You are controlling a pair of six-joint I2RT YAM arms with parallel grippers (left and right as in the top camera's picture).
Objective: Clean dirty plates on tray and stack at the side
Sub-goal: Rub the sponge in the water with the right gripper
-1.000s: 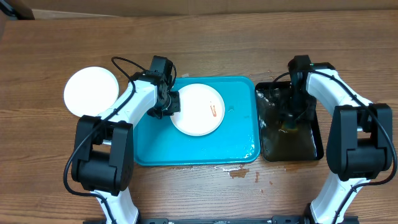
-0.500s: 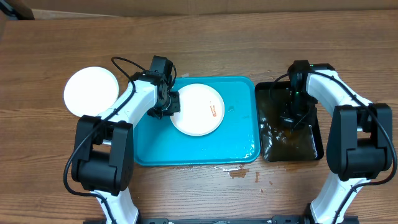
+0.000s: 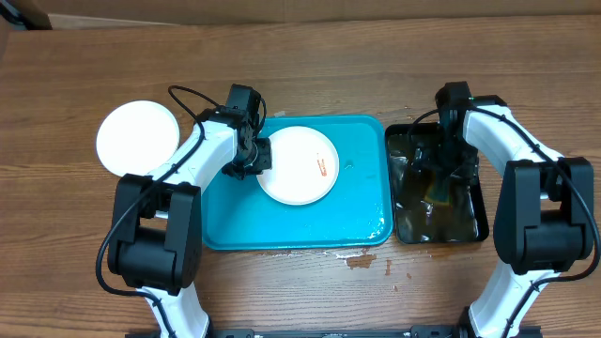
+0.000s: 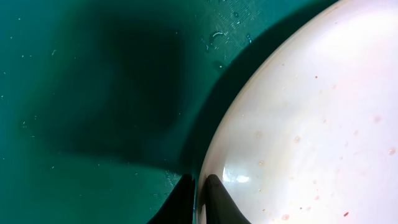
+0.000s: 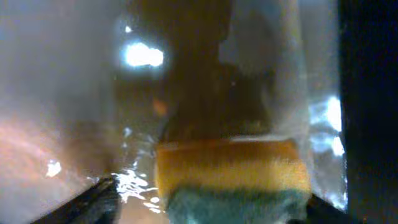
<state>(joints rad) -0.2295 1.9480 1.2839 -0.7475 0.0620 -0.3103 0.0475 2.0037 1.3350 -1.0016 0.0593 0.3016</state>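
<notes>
Left tool (image 4: 199,185) clamps the rim of a white, orange-smeared plate (image 3: 296,158) on the turquoise tray (image 3: 282,227); right tool (image 3: 443,167) spread apart.

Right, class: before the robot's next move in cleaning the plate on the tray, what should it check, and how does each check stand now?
1. Left gripper is clamped on the dirty plate at its rim: ok.
2. The dirty plate lies inside the turquoise tray: ok.
3. The sponge sits between the fingers of the right gripper: ok.
4. Firm grip on the sponge: not ok, the jaws stand spread wider than it.
5. Plate wiped: not ok, an orange smear shows on it.
6. Stacking spot marked by the white plate left of the tray: ok.
</notes>
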